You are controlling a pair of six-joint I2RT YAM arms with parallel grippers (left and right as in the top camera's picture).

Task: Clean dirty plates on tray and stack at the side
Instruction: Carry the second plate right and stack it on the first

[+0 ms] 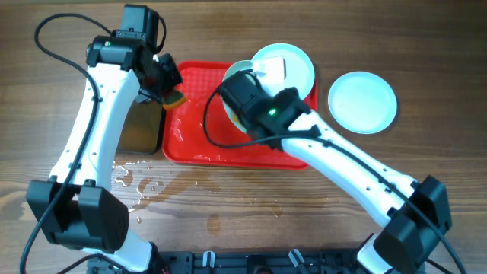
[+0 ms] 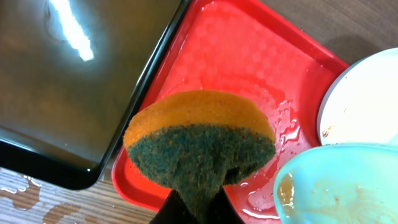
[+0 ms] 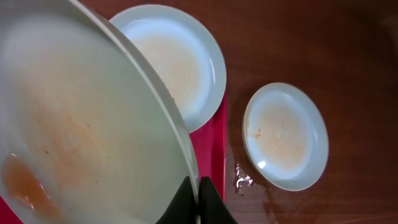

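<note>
Overhead view: the red tray (image 1: 190, 144) is laid with its long axis across the table (image 1: 426, 61), left to right, and a wet film is seen on its floor. A held plate (image 3: 81, 124) is kept up over the tray's middle and tilted (its rim runs on a diagonal in the right wrist view). Its hollow, orange-smeared face is turned toward the left arm's side. From above, most of it is covered by the right arm. A second plate (image 1: 297, 72) is lying flat at the tray's far right corner, partly over the rim. A third plate (image 1: 363, 101) is placed on the table to the right, apart from the tray.

The right gripper (image 3: 199, 198) is closed almost fully, and the held plate's rim is pinched between its fingers. The left gripper (image 2: 196, 208) is in plain view from above. It is clamped on a sponge (image 2: 199, 137), dark green above and orange below, which is held over the tray's left edge, beside the black tray (image 2: 68, 81) of brownish water.
</note>
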